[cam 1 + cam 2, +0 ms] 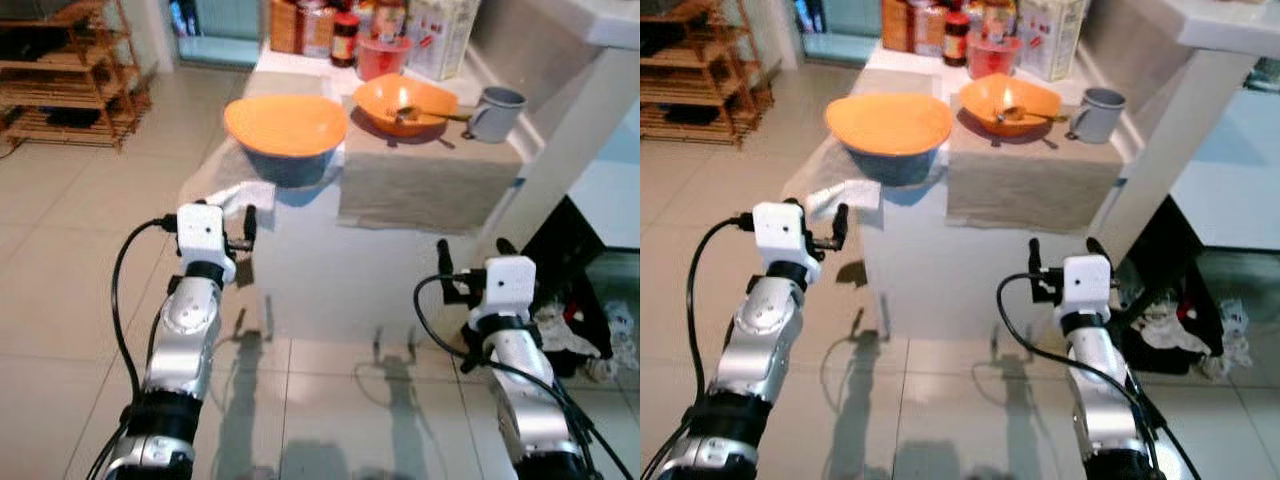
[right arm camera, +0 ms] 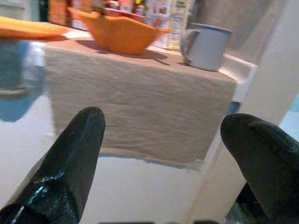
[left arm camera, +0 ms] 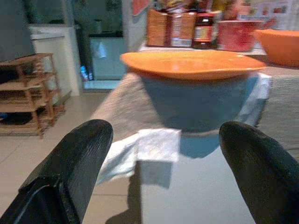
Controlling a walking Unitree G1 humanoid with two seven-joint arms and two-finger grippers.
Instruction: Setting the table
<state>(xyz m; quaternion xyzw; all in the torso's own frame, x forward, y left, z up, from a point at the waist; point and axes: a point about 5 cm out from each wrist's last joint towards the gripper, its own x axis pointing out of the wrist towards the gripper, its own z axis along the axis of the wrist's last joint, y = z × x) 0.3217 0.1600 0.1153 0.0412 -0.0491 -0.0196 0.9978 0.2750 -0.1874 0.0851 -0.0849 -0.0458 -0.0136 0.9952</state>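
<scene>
Both of my silver arms are reaching forward over pale floor tiles (image 1: 60, 290) in the left eye view, short of a white counter (image 1: 330, 270). My left pincer (image 1: 245, 228) is hanging just off the counter's near left corner; my right pincer (image 1: 472, 252) is hovering before its near right edge. On the counter an orange plate (image 1: 285, 123) is resting beside a beige placemat (image 1: 425, 180) draping over the front edge. An orange bowl (image 1: 405, 103) holding a spoon (image 1: 420, 115) and a grey mug (image 1: 495, 112) are sitting on the mat, with jars and boxes (image 1: 350, 30) behind. A wooden rack (image 1: 65, 75) is standing far left.

From the right eye view, dark clutter (image 1: 1170, 320) is lying on the floor beside the counter's right side.

Through my left wrist view, both fingers (image 3: 70, 172) are standing spread wide, empty, framing the orange plate and a white napkin (image 3: 156, 144) below it.

Through my right wrist view, the fingers (image 2: 70, 158) are likewise spread apart with nothing between, facing the hanging placemat, the mug up top.
</scene>
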